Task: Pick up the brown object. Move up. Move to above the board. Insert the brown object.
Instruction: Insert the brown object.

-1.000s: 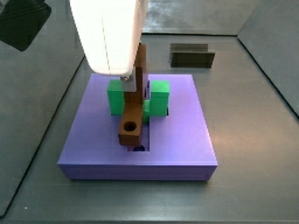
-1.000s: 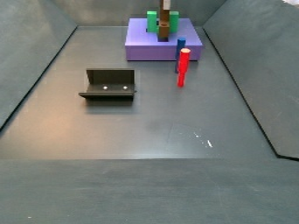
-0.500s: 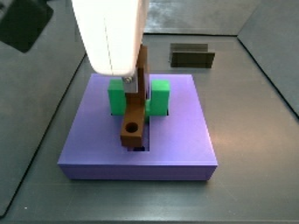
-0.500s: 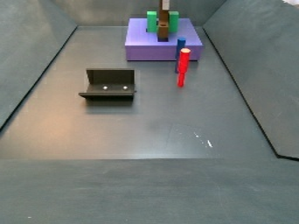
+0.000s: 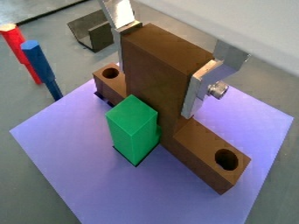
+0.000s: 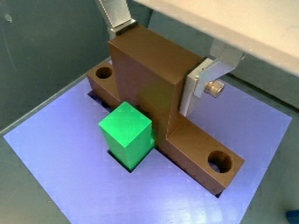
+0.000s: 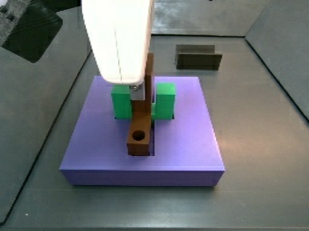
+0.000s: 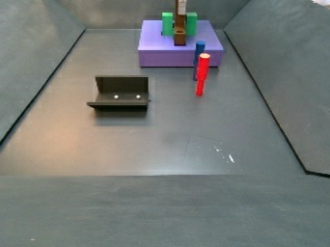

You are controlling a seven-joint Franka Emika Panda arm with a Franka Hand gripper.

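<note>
The brown object [image 5: 163, 79] is held just over the groove of the lavender board [image 5: 82, 166], its thick cross part standing upright between the arms of the green U-shaped block [image 5: 132, 127]. Round holes show at both ends of the bar. My gripper [image 5: 162, 57] stands over the board with its two silver fingers pressed against opposite sides of the cross part, shut on it. The same shows in the wrist view [image 6: 155, 59]. In a side view the gripper [image 7: 136, 90] hides the top of the brown object [image 7: 141, 122]; the far side view shows the gripper [image 8: 184, 12] above the board [image 8: 161, 53].
A blue and a red peg [image 8: 202, 72] stand on the floor just beside the board's edge; they also show in a wrist view [image 5: 42, 63]. The dark fixture [image 8: 120, 94] stands on the floor some way from the board. Grey walls enclose the floor.
The gripper has come down a little with the brown object, and the bar now sits lower, just over the board's groove.
</note>
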